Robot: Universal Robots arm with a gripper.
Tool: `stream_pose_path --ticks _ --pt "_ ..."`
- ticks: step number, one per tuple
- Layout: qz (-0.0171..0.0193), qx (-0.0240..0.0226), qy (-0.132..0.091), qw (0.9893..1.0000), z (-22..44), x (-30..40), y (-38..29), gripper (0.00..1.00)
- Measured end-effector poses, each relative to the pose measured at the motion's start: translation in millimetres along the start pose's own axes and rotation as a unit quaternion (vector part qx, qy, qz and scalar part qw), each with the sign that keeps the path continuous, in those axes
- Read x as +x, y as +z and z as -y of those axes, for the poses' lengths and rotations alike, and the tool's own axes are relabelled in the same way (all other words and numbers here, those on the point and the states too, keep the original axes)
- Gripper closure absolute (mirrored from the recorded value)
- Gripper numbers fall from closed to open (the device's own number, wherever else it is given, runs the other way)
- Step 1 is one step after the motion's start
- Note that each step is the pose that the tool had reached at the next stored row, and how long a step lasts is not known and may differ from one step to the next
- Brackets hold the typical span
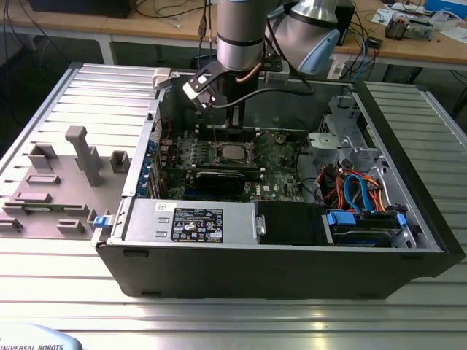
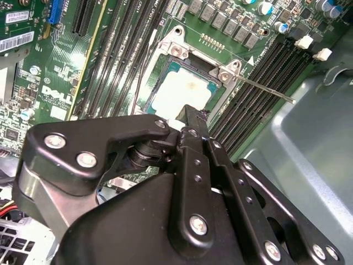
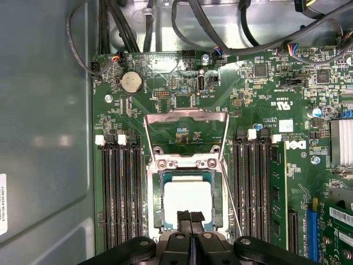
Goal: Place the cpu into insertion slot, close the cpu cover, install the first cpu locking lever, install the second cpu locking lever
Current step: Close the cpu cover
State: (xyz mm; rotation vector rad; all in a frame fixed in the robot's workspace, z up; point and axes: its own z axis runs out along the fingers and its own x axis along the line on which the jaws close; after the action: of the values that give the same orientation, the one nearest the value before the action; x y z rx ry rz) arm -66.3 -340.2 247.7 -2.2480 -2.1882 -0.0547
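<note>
While the open case (image 1: 292,270) lies on a ribbed metal table (image 1: 219,321), wooden desks (image 1: 146,25) with cables stand behind it. Inside the case, in the first wrist view, the cpu (image 3: 187,200) lies flat in the slot (image 3: 161,185), and its top is pale and silvery. The cover (image 3: 186,115) is swung open, away from the cpu. My pincer (image 3: 189,218) is clenched on nothing, just over the cpu's edge.

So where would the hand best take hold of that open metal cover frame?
Probably the free end bar of the cpu cover, pinched from above. It stands swung open, hinged beside the cpu, so that thin bar sits clear of the board.
</note>
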Motion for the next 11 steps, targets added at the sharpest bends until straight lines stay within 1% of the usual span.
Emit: stream_pose_path --ticks 11 --pt "0.0002 0.0 0.0 1.0 -0.1 0.1 -3.3 0.89"
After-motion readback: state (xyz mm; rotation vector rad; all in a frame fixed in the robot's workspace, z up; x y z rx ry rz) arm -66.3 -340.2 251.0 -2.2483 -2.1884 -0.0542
